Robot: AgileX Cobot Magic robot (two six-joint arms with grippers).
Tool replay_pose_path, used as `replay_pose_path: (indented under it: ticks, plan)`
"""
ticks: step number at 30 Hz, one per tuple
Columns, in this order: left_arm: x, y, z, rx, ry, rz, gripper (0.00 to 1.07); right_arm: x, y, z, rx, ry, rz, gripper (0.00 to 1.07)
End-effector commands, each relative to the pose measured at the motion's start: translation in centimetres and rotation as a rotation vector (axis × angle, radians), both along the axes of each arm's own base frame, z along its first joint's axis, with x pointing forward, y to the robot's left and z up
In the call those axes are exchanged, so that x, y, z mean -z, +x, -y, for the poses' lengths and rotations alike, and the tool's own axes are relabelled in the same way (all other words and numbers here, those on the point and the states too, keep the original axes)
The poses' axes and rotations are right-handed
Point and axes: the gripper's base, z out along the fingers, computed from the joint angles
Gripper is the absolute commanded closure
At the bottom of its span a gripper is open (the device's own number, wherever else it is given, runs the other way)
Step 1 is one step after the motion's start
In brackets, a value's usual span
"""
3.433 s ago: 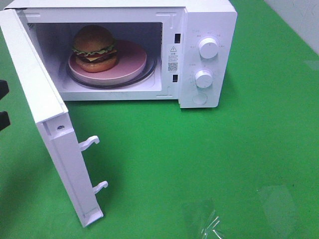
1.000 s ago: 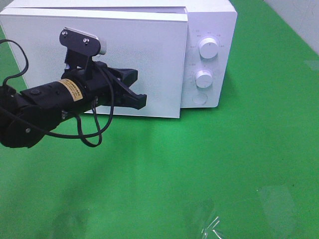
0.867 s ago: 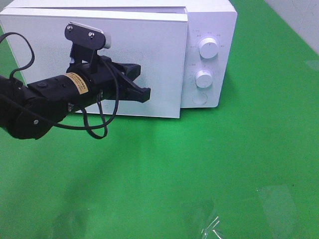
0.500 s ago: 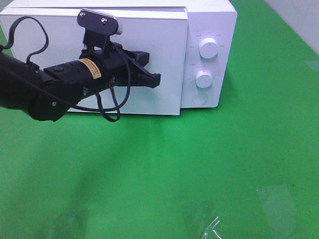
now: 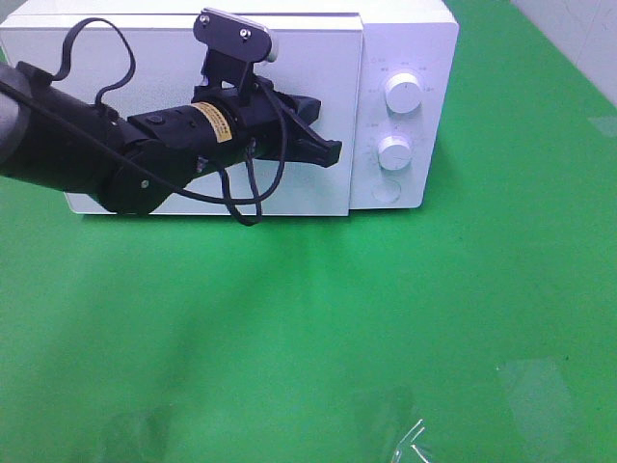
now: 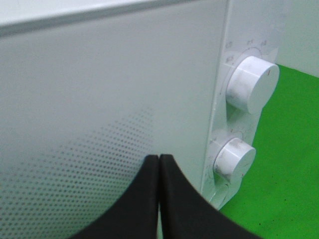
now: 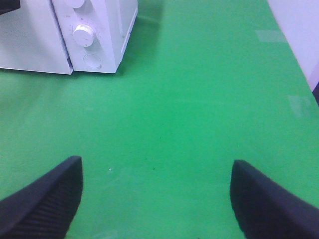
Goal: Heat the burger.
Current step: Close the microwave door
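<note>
Your door (image 5: 323, 68) on the microwave (image 5: 424, 39) is nearly shut but still slightly ajar, so the loading part looks almost finished. The burger shows in none of the views; if it is in there, it sits behind that nearly closed door, and you cannot confirm it from here. The left gripper (image 5: 333, 154) has its jaws pressed fully together with nothing between them. Its tip hangs in front of the door's right edge, just beside the control panel; whether it touches the door you cannot tell. The right gripper (image 7: 157, 191) has its jaws spread wide and empty over the green table (image 5: 405, 318), well apart from the microwave. What is left, as I judge it, is shutting the door fully, then the heating itself: neither the upper dial (image 5: 402, 92) nor the lower dial (image 5: 393, 151) has a gripper on it. The left gripper is the nearer one for that turn.
</note>
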Motion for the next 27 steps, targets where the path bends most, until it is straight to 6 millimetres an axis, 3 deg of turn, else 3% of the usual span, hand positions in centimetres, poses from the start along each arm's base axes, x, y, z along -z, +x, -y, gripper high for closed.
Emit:
replay_pose_path:
  ticks: [1, 7, 13, 23, 25, 26, 27]
  plan:
    - [-0.5, 1.3, -0.2, -0.057, -0.056, 0.004, 1.07, 0.1, -0.3, 0.1, 0.006, -0.014, 0.021, 0.31]
    - [-0.6, 2.7, 0.6, -0.062, -0.059, 0.014, 1.07, 0.1, -0.3, 0.1, 0.006, -0.014, 0.021, 0.31]
    - [-0.6, 2.9, 0.7, -0.063, -0.054, 0.013, 1.07, 0.1, -0.3, 0.1, 0.006, -0.013, 0.021, 0.31]
    - [-1.2, 0.9, 1.4, -0.027, 0.053, -0.095, 1.07, 0.1, -0.3, 0.1, 0.006, -0.013, 0.021, 0.31]
    - [-1.5, -0.6, 1.8, -0.006, 0.114, -0.158, 0.97, 0.1, -0.3, 0.1, 0.006, -0.014, 0.021, 0.31]
    - [-1.5, -0.6, 1.8, -0.006, 0.114, -0.158, 0.97, 0.1, -0.3, 0.1, 0.006, -0.014, 0.021, 0.31]
    - [-1.7, -1.3, 2.0, 0.006, 0.152, -0.195, 0.86, 0.1, -0.3, 0.1, 0.006, -0.014, 0.021, 0.31]
